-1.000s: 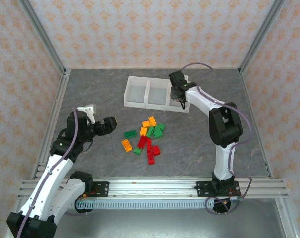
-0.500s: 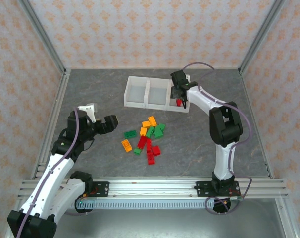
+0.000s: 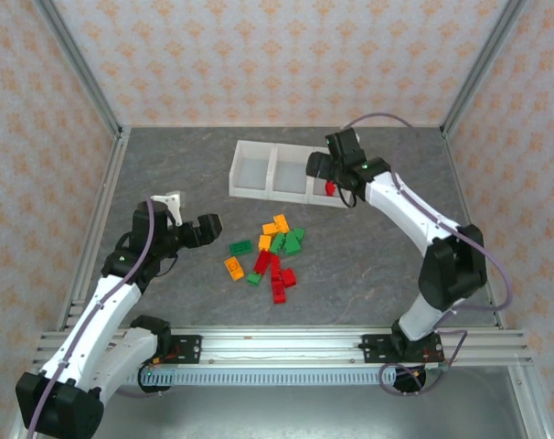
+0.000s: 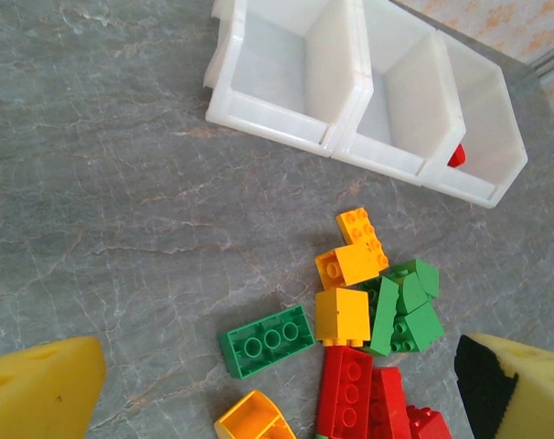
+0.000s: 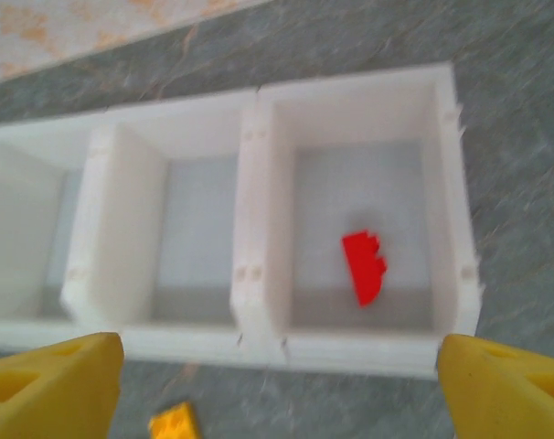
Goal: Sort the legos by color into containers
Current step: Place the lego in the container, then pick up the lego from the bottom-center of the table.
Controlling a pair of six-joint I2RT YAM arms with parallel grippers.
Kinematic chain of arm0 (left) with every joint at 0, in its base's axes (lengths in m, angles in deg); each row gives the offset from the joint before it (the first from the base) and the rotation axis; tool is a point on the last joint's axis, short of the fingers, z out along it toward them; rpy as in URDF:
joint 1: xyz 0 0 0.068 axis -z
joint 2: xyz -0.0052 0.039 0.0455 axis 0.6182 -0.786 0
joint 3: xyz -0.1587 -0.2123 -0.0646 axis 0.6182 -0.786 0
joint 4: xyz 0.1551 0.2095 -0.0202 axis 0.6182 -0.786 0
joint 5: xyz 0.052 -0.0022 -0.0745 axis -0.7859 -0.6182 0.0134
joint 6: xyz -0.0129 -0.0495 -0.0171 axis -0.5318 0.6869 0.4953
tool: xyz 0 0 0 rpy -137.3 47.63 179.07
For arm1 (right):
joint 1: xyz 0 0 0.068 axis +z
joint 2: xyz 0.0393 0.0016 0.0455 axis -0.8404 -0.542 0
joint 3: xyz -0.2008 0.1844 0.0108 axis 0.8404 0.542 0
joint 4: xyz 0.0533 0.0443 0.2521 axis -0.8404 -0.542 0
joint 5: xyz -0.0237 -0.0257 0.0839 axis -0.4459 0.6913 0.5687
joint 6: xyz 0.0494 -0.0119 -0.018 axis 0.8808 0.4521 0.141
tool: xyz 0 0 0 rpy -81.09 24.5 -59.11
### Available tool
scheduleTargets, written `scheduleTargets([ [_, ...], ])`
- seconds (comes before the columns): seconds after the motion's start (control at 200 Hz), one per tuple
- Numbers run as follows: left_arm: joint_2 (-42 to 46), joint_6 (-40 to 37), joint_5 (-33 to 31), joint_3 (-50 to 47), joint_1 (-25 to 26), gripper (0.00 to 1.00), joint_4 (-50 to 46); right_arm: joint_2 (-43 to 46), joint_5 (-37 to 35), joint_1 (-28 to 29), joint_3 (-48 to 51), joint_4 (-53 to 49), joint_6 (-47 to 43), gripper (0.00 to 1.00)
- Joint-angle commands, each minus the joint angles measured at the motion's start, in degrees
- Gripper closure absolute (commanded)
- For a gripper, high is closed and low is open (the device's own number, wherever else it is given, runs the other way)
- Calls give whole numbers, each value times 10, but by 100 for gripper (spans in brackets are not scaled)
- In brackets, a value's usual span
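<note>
Wide open, the left gripper [image 3: 206, 228] is hovering beside the heap of red, green and orange plastic bricks [image 3: 273, 252]. Beyond, the right gripper [image 3: 323, 170], spread empty, is withdrawing, its small red brick [image 5: 363, 267] now lying in the right-end compartment of the translucent white tray [image 5: 259, 229].

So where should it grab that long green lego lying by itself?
Pinch the green brick across its two long sides, coming straight down from above. It lies flat, with bare table along both long sides.
</note>
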State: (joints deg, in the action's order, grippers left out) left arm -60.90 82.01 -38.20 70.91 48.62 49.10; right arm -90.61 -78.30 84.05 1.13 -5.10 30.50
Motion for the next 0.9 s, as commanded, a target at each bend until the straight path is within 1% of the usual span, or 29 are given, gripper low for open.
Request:
scheduleTargets([
  [0.0,-3,-2,3,-4,8,1,5,41,42,35,52,-26,47,10],
  [0.075,-4,-2,0,-5,12,1,4,67,56,65,92,-31,66,8],
  [0.13,-5,-1,-2,-5,14,1,4,83,57,90,117,-38,77,5],
  [0.185,-4,-1,-4,-5,16,1,4,95,55,118,137,-47,86,5],
  [0.36,-7,1,-7,-4,20,1,1,97,52,206,172,-78,96,5],
  [0.476,-7,1,-9,-3,20,1,-2,73,57,247,188,-85,90,9],
  [0.641,-4,2,-14,-2,24,1,-6,39,60,275,198,-82,85,18],
  [0.896,-2,2,-18,-1,28,1,-6,-4,69,284,199,-79,74,29],
])
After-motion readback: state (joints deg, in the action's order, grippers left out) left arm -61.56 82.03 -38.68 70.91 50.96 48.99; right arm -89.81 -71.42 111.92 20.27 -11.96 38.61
